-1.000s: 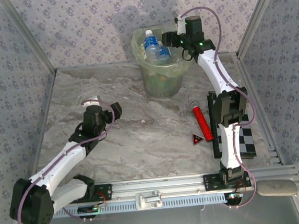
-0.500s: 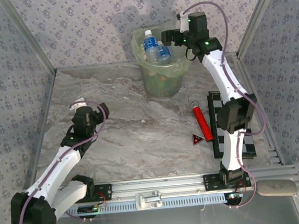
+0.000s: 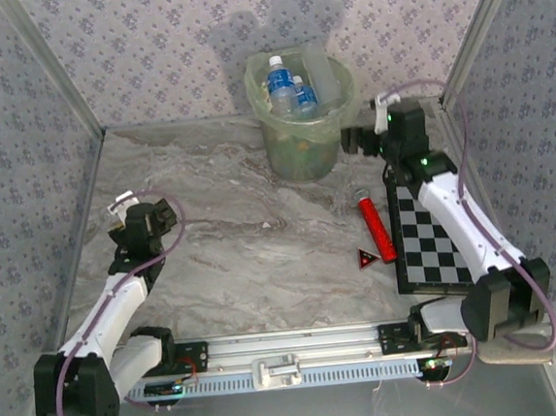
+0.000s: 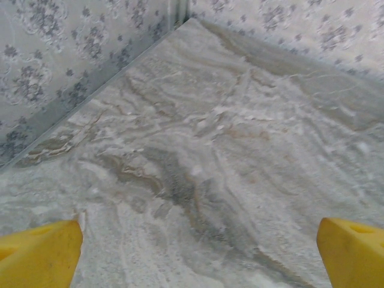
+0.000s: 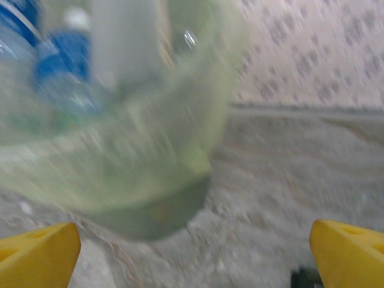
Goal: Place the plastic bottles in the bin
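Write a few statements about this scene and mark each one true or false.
1. Bottles with blue labels sit in the bin. True.
2. The right fingers grip a bottle. False: they are open and empty, beside the bin.
3. The red tube lies on the table beside the checkerboard. True.
4. The bin lies on its side. False: it stands upright.
5. The left fingers are open over bare table. True.

The bin (image 3: 301, 155) is pale green, the bottles (image 3: 280, 81) blue-labelled, the tube (image 3: 377, 225) red.
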{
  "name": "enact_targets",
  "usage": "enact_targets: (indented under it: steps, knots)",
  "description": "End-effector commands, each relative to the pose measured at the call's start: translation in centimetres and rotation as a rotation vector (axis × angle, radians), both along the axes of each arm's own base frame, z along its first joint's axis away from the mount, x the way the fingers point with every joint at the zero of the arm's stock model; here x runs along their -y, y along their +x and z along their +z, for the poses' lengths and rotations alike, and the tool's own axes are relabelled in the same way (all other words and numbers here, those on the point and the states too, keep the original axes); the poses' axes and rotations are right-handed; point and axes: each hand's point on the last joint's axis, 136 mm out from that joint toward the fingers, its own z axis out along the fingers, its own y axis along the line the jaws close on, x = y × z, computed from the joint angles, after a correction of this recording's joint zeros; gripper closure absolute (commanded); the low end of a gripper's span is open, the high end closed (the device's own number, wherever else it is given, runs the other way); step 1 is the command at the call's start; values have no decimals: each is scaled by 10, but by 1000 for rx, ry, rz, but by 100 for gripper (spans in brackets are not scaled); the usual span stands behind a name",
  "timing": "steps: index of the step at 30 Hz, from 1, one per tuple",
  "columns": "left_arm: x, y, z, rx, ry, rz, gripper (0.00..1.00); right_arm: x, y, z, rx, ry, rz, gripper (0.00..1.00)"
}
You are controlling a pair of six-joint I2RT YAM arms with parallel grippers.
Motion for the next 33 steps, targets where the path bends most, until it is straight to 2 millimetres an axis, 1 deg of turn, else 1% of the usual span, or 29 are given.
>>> enact_targets:
  steps: [1,4,6,7,10,11,12,13,16,19,21,23,25,27,29,31,32,33]
  knots:
    - [-16,5,8,39,75,73,0,34,-17,-19,19,11,-159,0]
    - [-21,7,-1,11,119,95,0,62,-33,-68,-45,-10,-279,0]
    - [-21,9,-3,-9,133,95,0,74,-38,-93,-47,-27,-332,0]
    - [-20,12,-4,-14,136,86,0,79,-41,-110,-51,-41,-351,0]
    - [-15,20,-5,-32,146,51,0,90,-43,-142,-46,-66,-403,0]
    - [-15,21,-7,-44,159,47,0,93,-42,-146,-39,-69,-416,0]
    - [-16,23,-9,-60,179,44,0,97,-42,-150,-75,-71,-432,0]
    - [-16,24,-12,-74,201,42,0,102,-37,-147,-55,-93,-446,0]
    - [-19,27,-28,-127,244,44,0,102,-26,-150,-28,-169,-402,0]
    - [-15,33,-40,-130,244,18,0,108,-23,-168,-69,-198,-421,0]
    - [-11,39,-42,-97,246,-4,0,108,-21,-180,-78,-206,-417,0]
    - [-8,45,-42,-57,263,-31,0,109,-19,-187,-75,-212,-414,0]
    - [-3,52,-39,-35,292,-68,0,111,-17,-187,-71,-219,-425,0]
    - [1,59,-39,-31,326,-107,0,115,-16,-183,-41,-240,-429,0]
    - [12,66,-41,-10,343,-181,0,119,-18,-181,-13,-246,-444,0]
    - [17,69,-48,10,349,-217,0,122,-20,-181,50,-221,-451,0]
    - [17,69,-48,18,355,-214,0,126,-19,-183,73,-212,-460,0]
    - [17,69,-49,1,344,-218,0,128,-17,-184,74,-236,-439,0]
